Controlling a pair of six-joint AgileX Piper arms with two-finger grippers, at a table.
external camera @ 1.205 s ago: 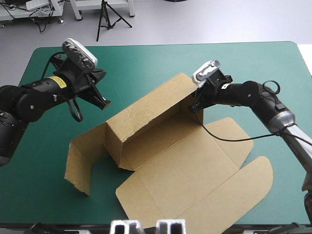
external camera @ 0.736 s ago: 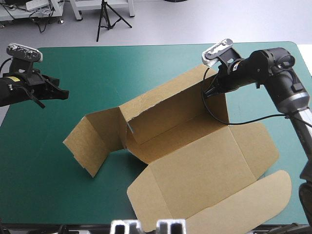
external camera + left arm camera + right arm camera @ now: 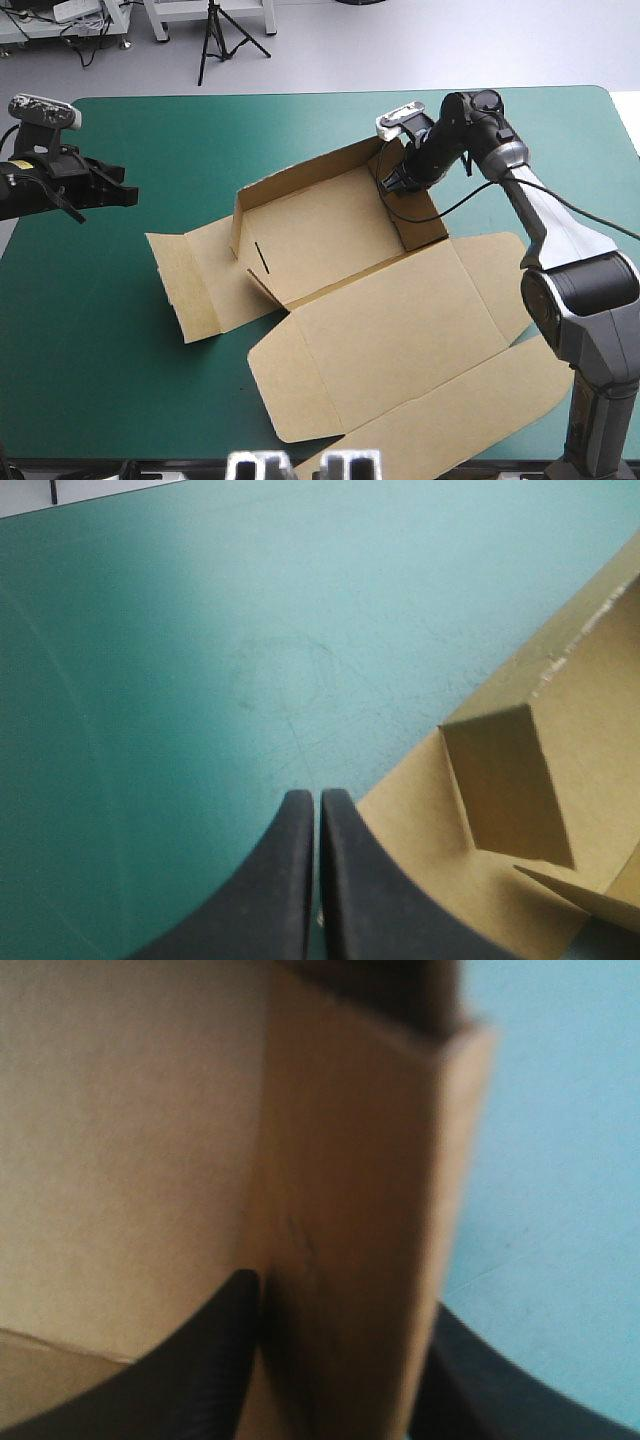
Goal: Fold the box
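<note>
Box [image 3: 390, 330] is seen at mid-table on the teal-green cover [image 3: 120, 380], half raised: the back wall and the wall toward the table's right edge are stood up, while the lid panel and the flaps on the other side are laid flat. Right gripper [image 3: 393, 182] is set at the far right corner, and that side wall sits loosely between its opening black fingers [image 3: 225, 1345] (board is seen between them in the wrist view). Left gripper [image 3: 122, 196] is held well clear near the table's left edge, fingers pressed together, nothing gripped
</note>
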